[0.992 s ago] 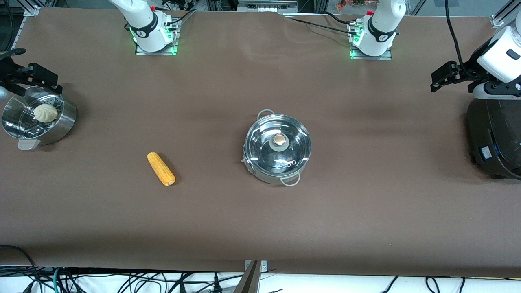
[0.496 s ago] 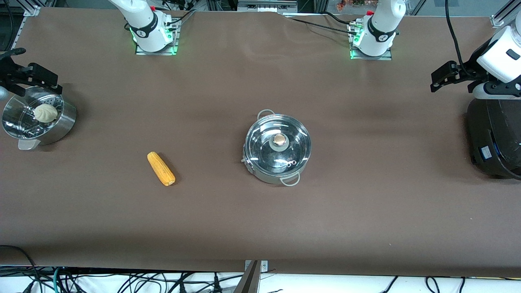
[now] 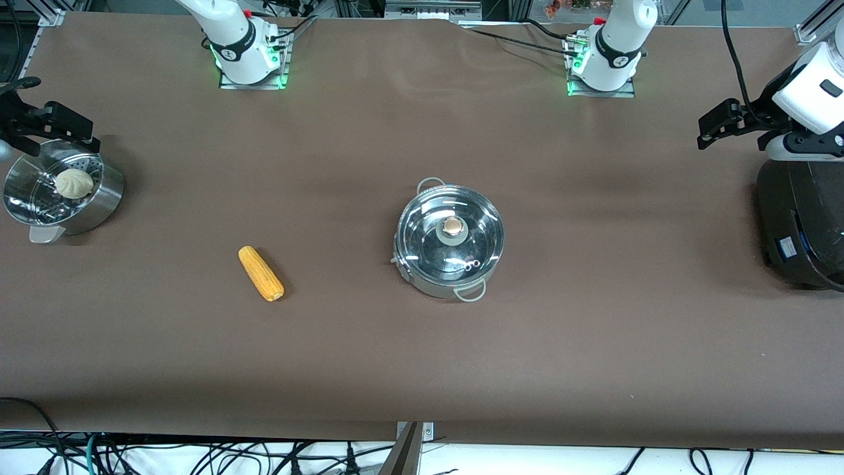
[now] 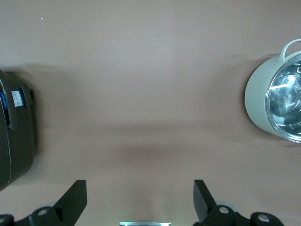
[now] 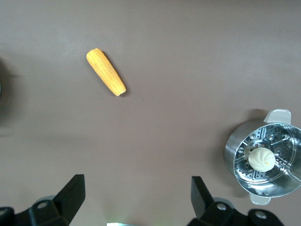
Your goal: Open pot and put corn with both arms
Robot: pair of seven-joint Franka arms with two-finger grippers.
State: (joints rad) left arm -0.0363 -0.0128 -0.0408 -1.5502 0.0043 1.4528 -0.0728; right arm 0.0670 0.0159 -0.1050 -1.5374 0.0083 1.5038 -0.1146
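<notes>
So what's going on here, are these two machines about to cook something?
Nothing is being handled yet. The pot sits mid-table with its glass lid on, and the corn lies on the table toward the right arm's end. The right gripper hangs by the steamer bowl holding a bun; the left gripper hangs by a black cooker. Both jaws are open.

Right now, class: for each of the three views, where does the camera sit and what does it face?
Front view: high across the table, facing both bases; lidded pot central.
Left wrist view: on the left arm, looking down; open left end effector, pot edge.
Right wrist view: looking down; open right end effector, corn, steamer bowl.
Shared: pot.
</notes>
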